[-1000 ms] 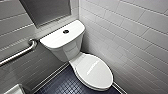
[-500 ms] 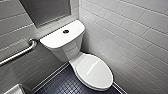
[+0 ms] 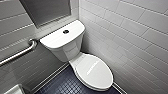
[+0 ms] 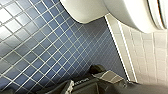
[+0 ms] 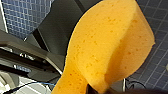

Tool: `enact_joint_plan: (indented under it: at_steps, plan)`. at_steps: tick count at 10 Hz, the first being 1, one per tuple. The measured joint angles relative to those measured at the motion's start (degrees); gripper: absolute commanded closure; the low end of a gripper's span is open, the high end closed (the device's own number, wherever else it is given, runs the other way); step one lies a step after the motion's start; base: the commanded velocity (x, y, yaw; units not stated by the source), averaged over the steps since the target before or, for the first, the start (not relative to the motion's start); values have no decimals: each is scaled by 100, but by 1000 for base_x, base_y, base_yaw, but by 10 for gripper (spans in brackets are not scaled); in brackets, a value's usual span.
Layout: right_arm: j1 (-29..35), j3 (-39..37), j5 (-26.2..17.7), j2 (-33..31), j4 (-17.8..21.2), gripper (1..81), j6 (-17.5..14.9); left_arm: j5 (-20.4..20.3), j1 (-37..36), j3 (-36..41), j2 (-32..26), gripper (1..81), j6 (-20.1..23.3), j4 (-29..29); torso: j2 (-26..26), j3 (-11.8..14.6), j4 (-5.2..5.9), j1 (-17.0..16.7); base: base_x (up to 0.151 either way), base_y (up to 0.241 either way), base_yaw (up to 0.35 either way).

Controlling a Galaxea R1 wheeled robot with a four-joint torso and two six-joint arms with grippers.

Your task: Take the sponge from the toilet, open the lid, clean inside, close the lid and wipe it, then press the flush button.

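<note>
The sponge [image 5: 105, 47] is orange and pitted (finely porous), bent lengthwise

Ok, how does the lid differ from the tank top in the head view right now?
The lid is oval; the tank top is a rounded rectangle. The tank top carries a dark round button at its middle; the lid has none, just a faint grey streak. The lid lies shut, low over the dark tiled floor; the tank top sits higher, against the wall. Both are white and glossy.
</note>
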Motion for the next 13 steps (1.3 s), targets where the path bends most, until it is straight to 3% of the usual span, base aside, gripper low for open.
enact_joint_plan:
  at_steps: [4,7,10,13]
  plan:
    - [69,-9,-13,85,-5,811,0,80,-355,0,261,10,-41,-69,-680,-2,0,419,0,0,0]
    - [83,-28,-7,91,-7,811,0,100,-413,17,444,10,-41,-80,-758,-48,0,472,0,0,0]
    - [106,-28,-11,118,-7,811,0,44,-633,17,844,10,-44,-80,-758,-361,0,478,0,0,0]
    - [210,-52,0,174,-7,811,0,-66,-947,130,1041,10,-102,-290,-760,-402,0,478,0,0,0]
